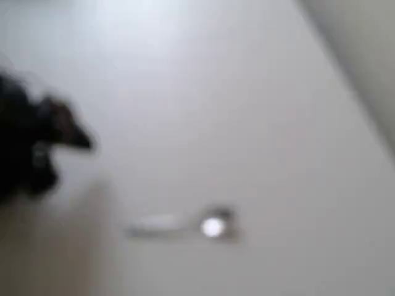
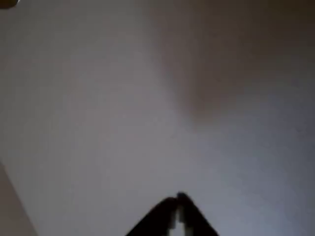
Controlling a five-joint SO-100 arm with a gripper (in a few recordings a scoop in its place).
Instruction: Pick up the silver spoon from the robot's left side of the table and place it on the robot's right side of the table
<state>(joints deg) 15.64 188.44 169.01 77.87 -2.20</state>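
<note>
Spoon [image 1: 185, 226] lies flat on the bench [image 1: 247, 111], bowl toward overhead-view right, well apart from my end effector [image 1: 77, 137] at left. Fingertips look pressed together, empty, in the wrist view. I should spread them, then straddle the slim handle crosswise.

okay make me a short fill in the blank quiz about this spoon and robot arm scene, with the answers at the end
1. In the overhead view the silver spoon lies flat on the ____.
2. Its bright bowl points toward the picture's ____ side.
3. In that view the gripper is to the ____ of the spoon, apart from it.
4. In the wrist view the gripper's fingertips nearly meet and hold ____.

Answers: table; right; left; nothing
</note>
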